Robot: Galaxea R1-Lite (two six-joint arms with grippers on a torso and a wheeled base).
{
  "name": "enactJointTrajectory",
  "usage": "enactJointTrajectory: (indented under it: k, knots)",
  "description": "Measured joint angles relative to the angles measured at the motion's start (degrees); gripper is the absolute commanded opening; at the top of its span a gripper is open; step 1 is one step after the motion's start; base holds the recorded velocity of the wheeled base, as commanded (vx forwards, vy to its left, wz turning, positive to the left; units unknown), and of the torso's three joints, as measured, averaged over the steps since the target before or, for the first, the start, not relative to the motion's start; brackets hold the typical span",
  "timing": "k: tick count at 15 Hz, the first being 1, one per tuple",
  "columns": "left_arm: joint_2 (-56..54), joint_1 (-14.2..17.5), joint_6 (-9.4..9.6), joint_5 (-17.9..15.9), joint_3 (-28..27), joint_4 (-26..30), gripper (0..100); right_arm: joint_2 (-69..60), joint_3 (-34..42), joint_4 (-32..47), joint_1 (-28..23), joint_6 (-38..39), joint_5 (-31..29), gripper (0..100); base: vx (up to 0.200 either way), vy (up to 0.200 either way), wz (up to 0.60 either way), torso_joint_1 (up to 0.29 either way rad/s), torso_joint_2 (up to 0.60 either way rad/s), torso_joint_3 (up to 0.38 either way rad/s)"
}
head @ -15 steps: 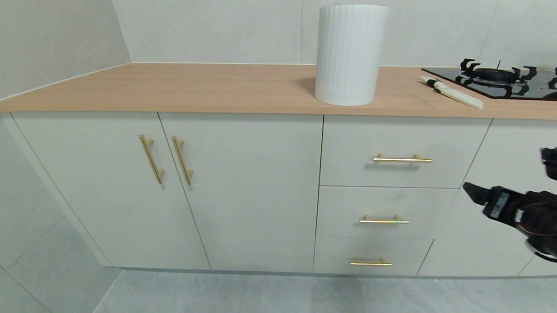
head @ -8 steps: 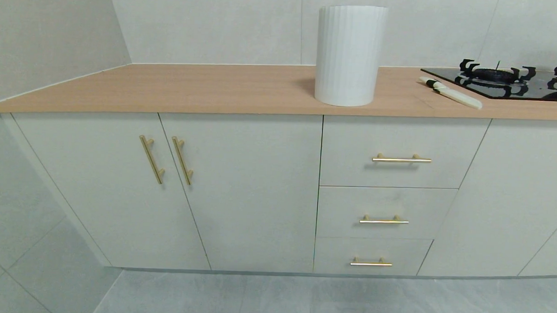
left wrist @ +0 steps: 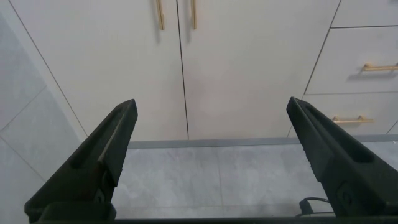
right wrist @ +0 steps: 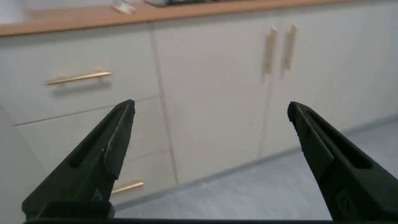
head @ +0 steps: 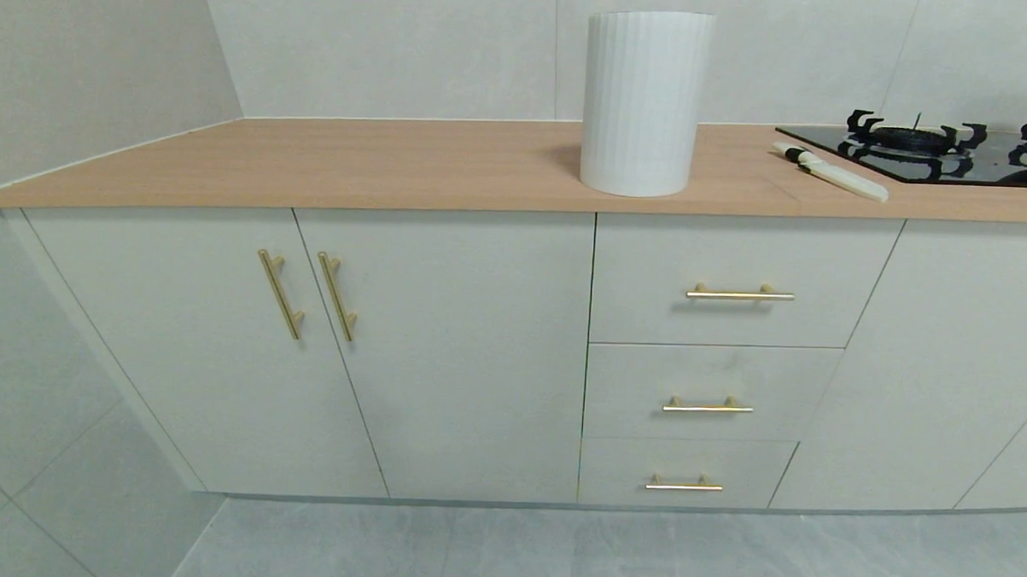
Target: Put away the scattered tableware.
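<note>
The knife [head: 829, 171] lay on the counter [head: 356, 159], just beside the hob [head: 928, 153] and apart from the white holder [head: 645, 101]. The left gripper [left wrist: 211, 107] and right gripper [right wrist: 211, 111] both gaped wide, empty, facing the cabinets [left wrist: 249, 68].

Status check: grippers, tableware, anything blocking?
Left gripper open, empty, facing the cabinet doors. Right gripper open, empty. Utensil lies on the counter beside the stove, ungrasped. All three drawers shut.
</note>
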Motion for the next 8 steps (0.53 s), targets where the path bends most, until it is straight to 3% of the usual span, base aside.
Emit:
enactJointTrajectory:
  k: [3, 5, 6, 8]
  knots:
    - [0.0, 0.0, 0.0, 0.0, 0.0, 0.0, 100, -2.1, 5.5, -2.7, -0.3, 0.0, 4.4, 100, 0.0, 0.0, 0.0, 0.0, 0.0, 0.0]
    - [0.0, 0.0, -0.02, 0.0, 0.0, 0.0, 100, -2.6, 14.4, -10.5, -0.4, 0.0, 13.0, 100, 0.0, 0.0, 0.0, 0.0, 0.0, 0.0]
    - [0.0, 0.0, 0.0, 0.0, 0.0, 0.0, 100, -2.7, 17.3, -11.2, -0.4, 0.0, 17.6, 100, 0.0, 0.0, 0.0, 0.0, 0.0, 0.0]
    - [0.0, 0.0, 0.0, 0.0, 0.0, 0.0, 100, -2.8, 20.0, -8.0, -0.4, 0.1, 19.4, 100, 0.0, 0.0, 0.0, 0.0, 0.0, 0.0]
